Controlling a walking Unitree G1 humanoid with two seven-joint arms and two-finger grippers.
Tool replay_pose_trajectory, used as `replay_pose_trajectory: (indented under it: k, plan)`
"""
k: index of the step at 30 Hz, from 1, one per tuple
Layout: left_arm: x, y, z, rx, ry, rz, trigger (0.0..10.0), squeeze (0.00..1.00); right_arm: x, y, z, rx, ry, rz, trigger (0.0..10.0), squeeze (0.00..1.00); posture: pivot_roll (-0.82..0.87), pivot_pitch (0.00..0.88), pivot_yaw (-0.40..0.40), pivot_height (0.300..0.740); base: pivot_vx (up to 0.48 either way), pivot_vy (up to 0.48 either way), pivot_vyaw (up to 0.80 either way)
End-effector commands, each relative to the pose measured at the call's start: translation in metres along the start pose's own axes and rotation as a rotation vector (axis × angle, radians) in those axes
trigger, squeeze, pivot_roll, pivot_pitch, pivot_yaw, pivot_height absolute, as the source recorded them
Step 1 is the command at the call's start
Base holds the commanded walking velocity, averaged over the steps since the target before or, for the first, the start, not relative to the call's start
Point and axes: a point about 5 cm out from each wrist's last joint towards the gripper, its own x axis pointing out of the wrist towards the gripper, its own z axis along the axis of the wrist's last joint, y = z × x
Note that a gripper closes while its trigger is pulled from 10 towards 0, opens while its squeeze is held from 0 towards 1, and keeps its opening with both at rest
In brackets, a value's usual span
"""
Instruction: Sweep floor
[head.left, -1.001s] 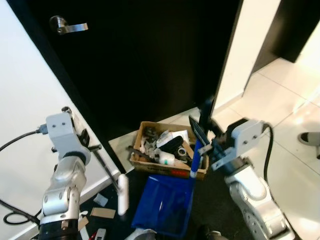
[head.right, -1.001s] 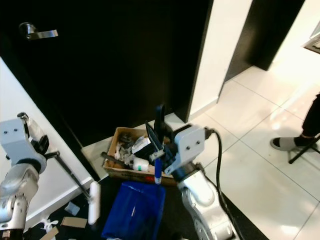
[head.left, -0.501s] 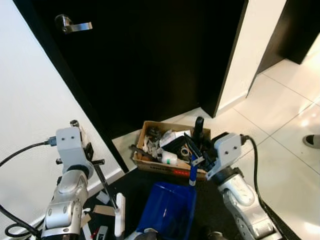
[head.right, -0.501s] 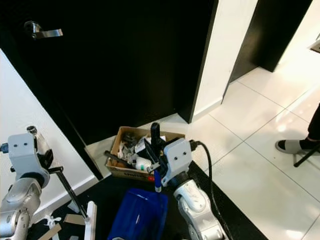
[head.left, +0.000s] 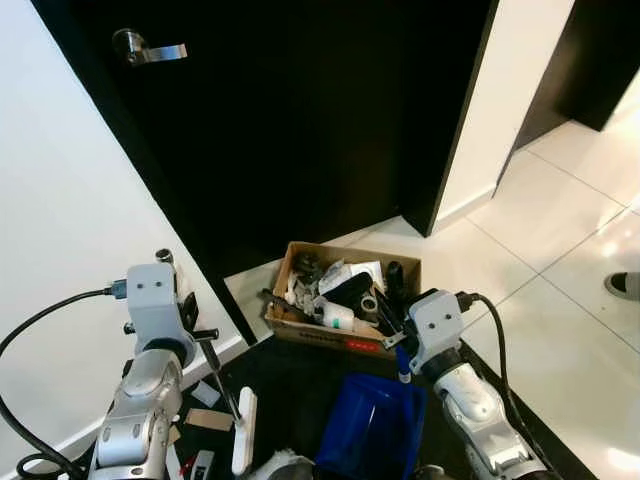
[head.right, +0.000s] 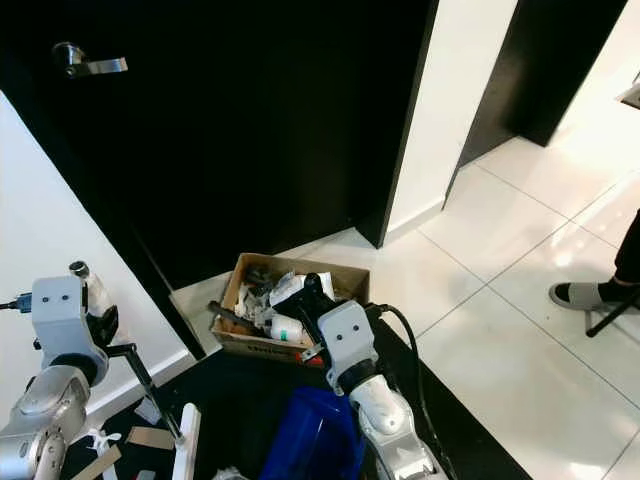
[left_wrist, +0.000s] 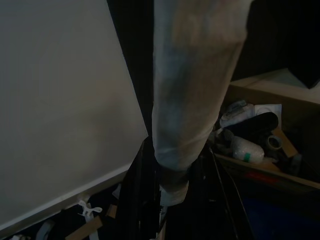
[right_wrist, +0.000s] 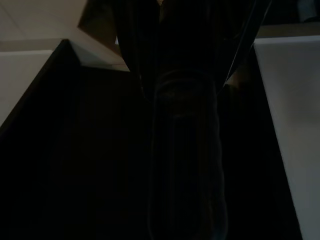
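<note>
My left gripper (head.left: 198, 334) is shut on a hand brush; its thin black rod slants down to a white head (head.left: 243, 444) near the floor. In the left wrist view the brush's pale handle (left_wrist: 192, 95) runs out from between the black fingers. My right gripper (head.left: 394, 328) is shut on the blue handle (head.left: 403, 364) of a blue dustpan (head.left: 375, 437), which hangs low over the black mat (head.left: 290, 385). Paper and cardboard scraps (head.left: 205, 421) lie on the floor below the left arm, by the wall.
An open cardboard box (head.left: 341, 342) full of junk stands just beyond both grippers, before a black door (head.left: 300, 130) with a lever handle (head.left: 150, 48). White wall runs along the left. White tiles (head.right: 500, 300) spread right, where a person's shoe (head.right: 574, 294) stands.
The right arm has come down and in, lowering the dustpan and shifting it right. The left arm and brush have dropped slightly. The camera has tilted a little.
</note>
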Motion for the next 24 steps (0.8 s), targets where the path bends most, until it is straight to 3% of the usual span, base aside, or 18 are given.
replay_pose_trajectory:
  k: [1, 6, 13, 20, 24]
  plan:
    - [-0.004, 0.002, 0.005, 0.007, -0.037, 0.005, 10.0, 0.0, 0.002, -0.009, 0.001, -0.061, -0.031, -0.03, 10.0, 0.0, 0.08, 0.185, 0.087, 0.74, 0.0, 0.0, 0.0]
    - [-0.006, 0.006, 0.005, 0.018, -0.037, 0.007, 10.0, 0.0, 0.011, -0.018, 0.002, -0.124, -0.072, -0.029, 10.0, 0.0, 0.1, 0.198, 0.094, 0.74, 0.0, 0.0, 0.0]
    - [-0.01, 0.009, 0.006, 0.037, -0.031, 0.001, 10.0, 0.0, 0.018, -0.02, 0.0, -0.115, -0.07, -0.018, 10.0, 0.0, 0.12, 0.222, 0.11, 0.74, 0.0, 0.0, 0.0]
    - [-0.014, 0.011, 0.007, 0.051, -0.024, -0.002, 10.0, 0.0, 0.023, -0.015, -0.001, -0.057, -0.079, -0.015, 10.0, 0.0, 0.14, 0.24, 0.122, 0.74, 0.0, 0.0, 0.0]
    - [-0.015, 0.012, 0.008, 0.055, -0.025, 0.003, 10.0, 0.0, 0.039, -0.011, 0.016, 0.069, -0.15, -0.001, 10.0, 0.0, 0.15, 0.236, 0.114, 0.74, 0.0, 0.0, 0.0]
